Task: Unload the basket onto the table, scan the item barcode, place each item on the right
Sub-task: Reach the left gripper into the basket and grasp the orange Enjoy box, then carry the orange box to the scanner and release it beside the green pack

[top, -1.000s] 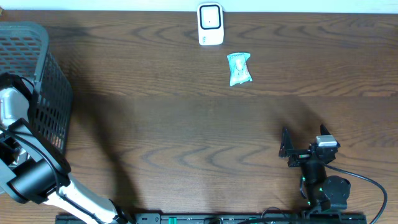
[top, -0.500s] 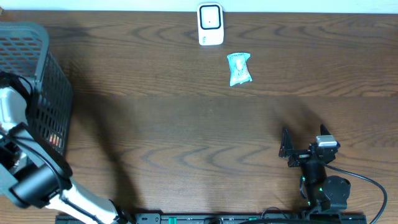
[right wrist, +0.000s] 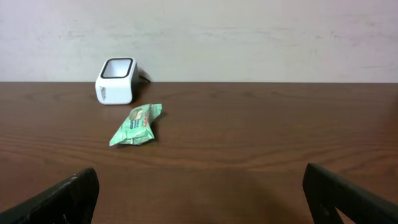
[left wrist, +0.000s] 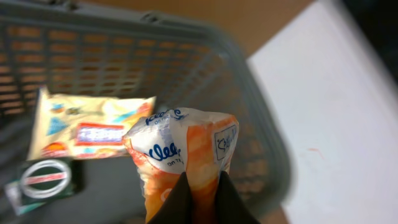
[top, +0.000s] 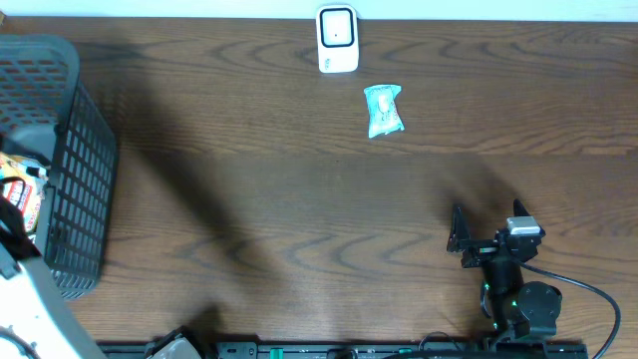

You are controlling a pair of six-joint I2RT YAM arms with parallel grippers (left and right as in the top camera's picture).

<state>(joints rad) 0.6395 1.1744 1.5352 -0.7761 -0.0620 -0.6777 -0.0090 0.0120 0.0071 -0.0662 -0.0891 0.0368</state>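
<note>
Orange-and-white film covers the held packet point(left wrist: 186, 155), pinched at its lower end in the left jaws, which are clamped tight on it above the grey mesh basket point(left wrist: 93, 62) at the left edge of the bench point(top: 299, 229); a cream packet point(left wrist: 87, 127) and a dark green packet point(left wrist: 43, 183) lie on the basket floor below. The right jaws stand wide and hold nothing, low over the near right of the bench; the white scanner point(top: 337, 40) sits at the far edge, well apart from the basket, with a green sachet point(top: 383, 110) near it. The grip takes only a narrow strip of soft wrapper, so the packet could slip or swing on the carry across. If the barcode ends up turned away from the scanner window, there will be no read; the sachet might also get knocked on approach.
</note>
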